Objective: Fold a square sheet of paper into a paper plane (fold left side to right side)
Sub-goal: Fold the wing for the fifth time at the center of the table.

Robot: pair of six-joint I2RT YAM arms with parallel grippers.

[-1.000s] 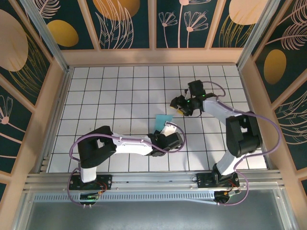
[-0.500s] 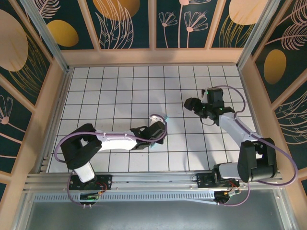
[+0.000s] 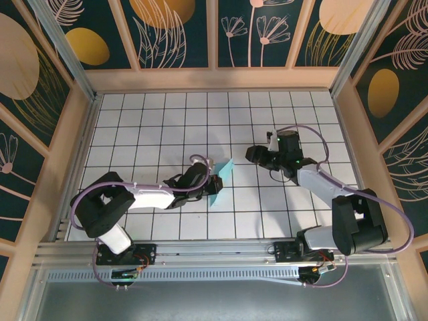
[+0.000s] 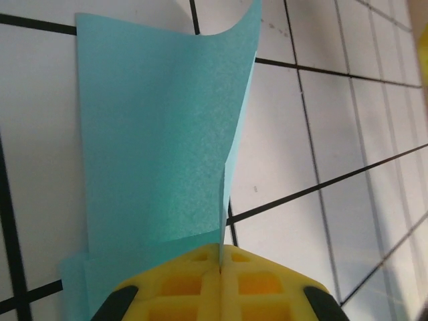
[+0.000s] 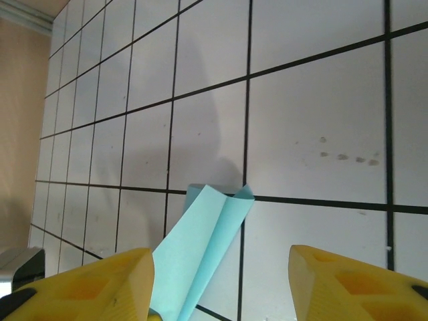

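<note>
**Pinching the middle, open at one end**

Top view: the left gripper [image 3: 212, 183] is clamped about midway along the thin turquoise-blue folded sheet of paper [image 3: 225, 168]. The sheet's long axis runs far-right, toward the right gripper [image 3: 251, 154] close by.

Left wrist: yellow fingers [image 4: 267, 287] pressed together on the sheet [image 4: 160, 147].

Right wrist: jaws spread wide and empty, with the sheet's tip [image 5: 200, 231] just ahead.

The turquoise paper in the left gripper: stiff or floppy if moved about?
Probably floppy: the paper curls at its free far corner while the left gripper pinches it about midway along. Likely very light, since one pinch seems to carry it. The fold seems to stiffen it somewhat, yet a push would probably buckle it.
</note>
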